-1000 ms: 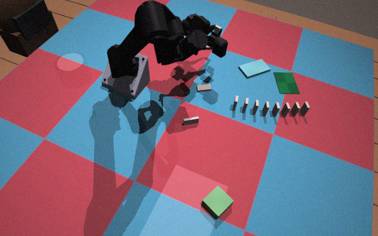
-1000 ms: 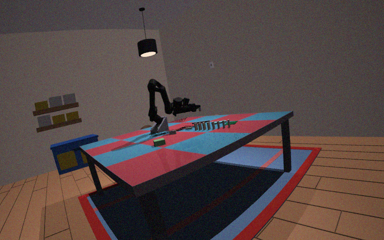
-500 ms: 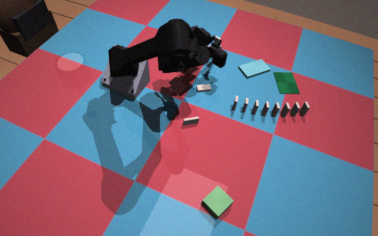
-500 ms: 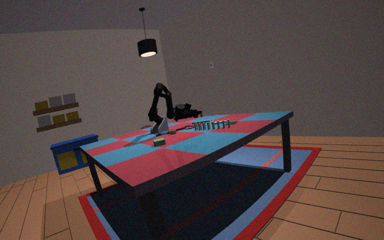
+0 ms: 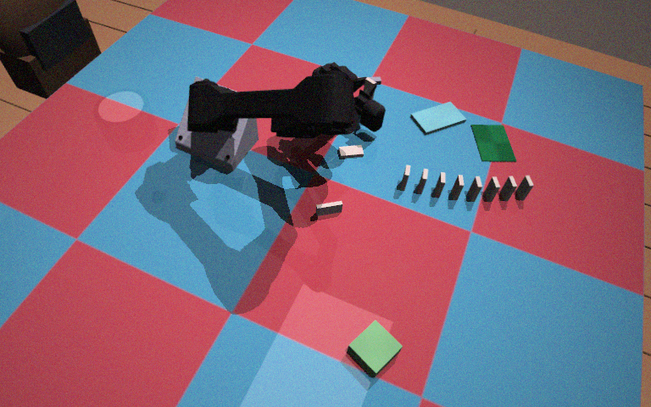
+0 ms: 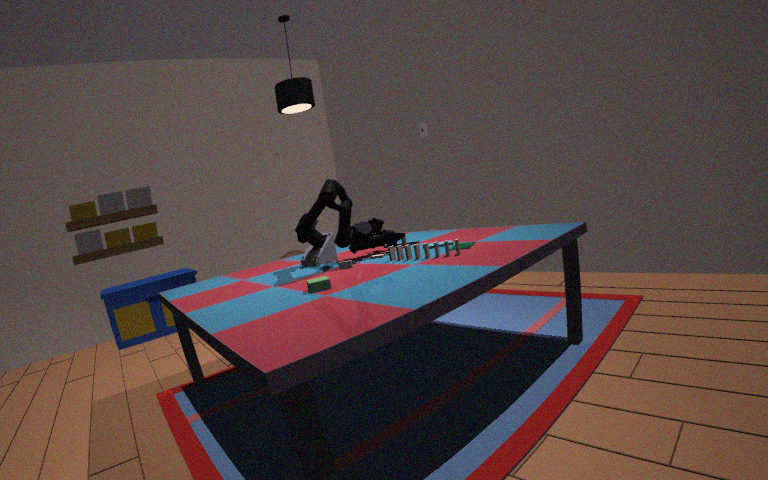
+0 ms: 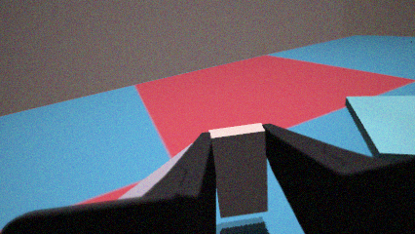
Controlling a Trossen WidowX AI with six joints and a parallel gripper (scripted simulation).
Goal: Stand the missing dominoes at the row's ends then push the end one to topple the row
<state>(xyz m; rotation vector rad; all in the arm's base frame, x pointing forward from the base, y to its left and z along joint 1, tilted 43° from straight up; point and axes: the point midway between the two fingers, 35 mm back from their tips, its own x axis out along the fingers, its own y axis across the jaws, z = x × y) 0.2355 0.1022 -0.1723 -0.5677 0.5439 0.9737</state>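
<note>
My gripper (image 7: 236, 136) (image 5: 370, 91) is shut on a dark domino (image 7: 242, 175) with a pale top edge. It holds the domino upright, a little above the table, left of and behind the row in the top view. Several dominoes stand in a row, from the left end domino (image 5: 404, 177) to the right end domino (image 5: 524, 187). The row also shows in the exterior view, with one domino (image 6: 417, 251) near its middle. Two loose dominoes lie on the table: one (image 5: 351, 152) below the gripper in the top view, and one (image 5: 329, 209) nearer the front.
A light blue flat block (image 5: 438, 118) (image 7: 387, 124) lies behind the row, and a dark green flat piece (image 5: 492, 142) lies to its right. A light green block (image 5: 375, 347) (image 6: 318, 284) sits far in front. The arm's grey base (image 5: 218, 143) stands at the left.
</note>
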